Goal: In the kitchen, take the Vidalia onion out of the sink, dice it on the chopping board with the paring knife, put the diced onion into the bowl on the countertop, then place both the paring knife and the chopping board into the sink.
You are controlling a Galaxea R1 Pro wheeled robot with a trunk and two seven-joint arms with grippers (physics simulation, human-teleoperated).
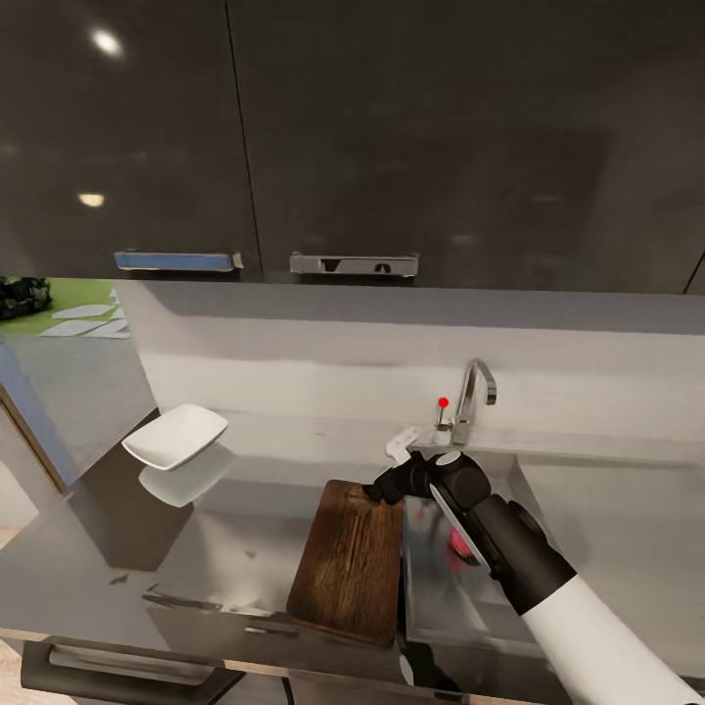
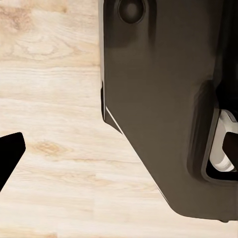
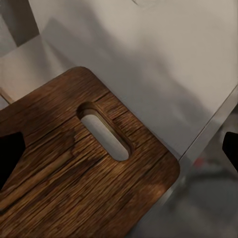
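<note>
Dark glossy wall cabinets (image 1: 392, 127) are seen above a pale backsplash, and below them the grey counter (image 1: 225, 548) runs across the head view. On it the chopping board (image 1: 348, 563) lies at about 6 o'clock, its long side just beside the sink (image 1: 441, 587), whose faucet (image 1: 475, 392) with a red dot stands at 12 o'clock of the basin. The white bowl (image 1: 176, 436) is set well apart at 10 o'clock of the board. A pinkish-red shape, apparently the Vidalia onion (image 1: 456, 553), is glimpsed in the basin, half hidden by the right arm. The right pincer (image 1: 387, 485) is held over the board's far end; from the right wrist view the slot handle hole (image 3: 105, 136) is shown close below, with the fingertips (image 3: 10, 156) wide apart and nothing between them. The left wrist view gives a pale wooden floor (image 2: 54, 124) and a dark robot body part (image 2: 163, 99); both left fingertips are shown, and the left pincer is wide open.
</note>
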